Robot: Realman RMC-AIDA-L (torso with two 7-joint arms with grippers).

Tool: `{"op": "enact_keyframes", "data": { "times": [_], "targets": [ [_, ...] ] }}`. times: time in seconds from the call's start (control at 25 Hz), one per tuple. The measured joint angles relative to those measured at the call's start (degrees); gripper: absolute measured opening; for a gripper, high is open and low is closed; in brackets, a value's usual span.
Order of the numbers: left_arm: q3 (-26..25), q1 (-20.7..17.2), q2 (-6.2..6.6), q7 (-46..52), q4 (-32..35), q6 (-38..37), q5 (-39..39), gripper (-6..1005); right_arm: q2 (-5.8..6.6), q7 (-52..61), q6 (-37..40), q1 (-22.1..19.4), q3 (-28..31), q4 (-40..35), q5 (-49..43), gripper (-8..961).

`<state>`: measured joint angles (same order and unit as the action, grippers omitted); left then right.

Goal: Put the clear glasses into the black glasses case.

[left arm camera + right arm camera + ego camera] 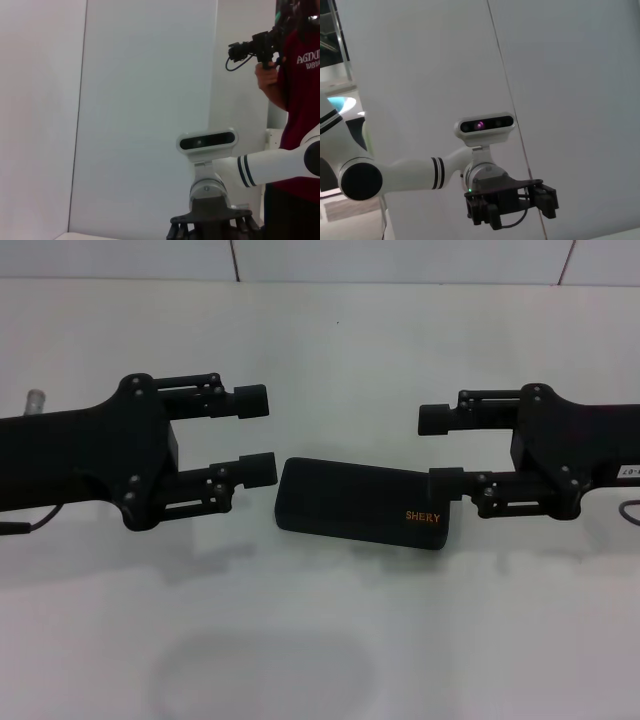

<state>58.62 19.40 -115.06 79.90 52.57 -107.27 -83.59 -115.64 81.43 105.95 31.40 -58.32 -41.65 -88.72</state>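
The black glasses case (350,502) lies shut on the white table (320,620), its orange lettering toward its right end. My left gripper (256,435) hovers open just left of the case, its nearer finger close to the case's left end. On the other side my right gripper (438,450) is open too, its nearer finger (447,480) over the case's right end. The clear glasses are not visible in any view. The left wrist view shows the right arm's gripper (210,226) from the front. The right wrist view shows the left arm's gripper (510,202).
A small metal cylinder (35,398) sits at the far left behind my left arm. A cable (628,512) hangs by my right arm. A person in a red shirt (300,100) holding a camera stands beyond the table. A wall (400,260) borders the table's far edge.
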Motion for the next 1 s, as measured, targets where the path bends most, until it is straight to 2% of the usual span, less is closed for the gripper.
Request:
{"op": "enact_keyframes", "data": {
  "times": [1.0],
  "targets": [
    [-0.09,0.09,0.28,0.03,-1.68,-1.42,-0.64,603,0.05,-0.03,0.17,0.10,-0.02,0.26,0.37,651]
  ]
}}
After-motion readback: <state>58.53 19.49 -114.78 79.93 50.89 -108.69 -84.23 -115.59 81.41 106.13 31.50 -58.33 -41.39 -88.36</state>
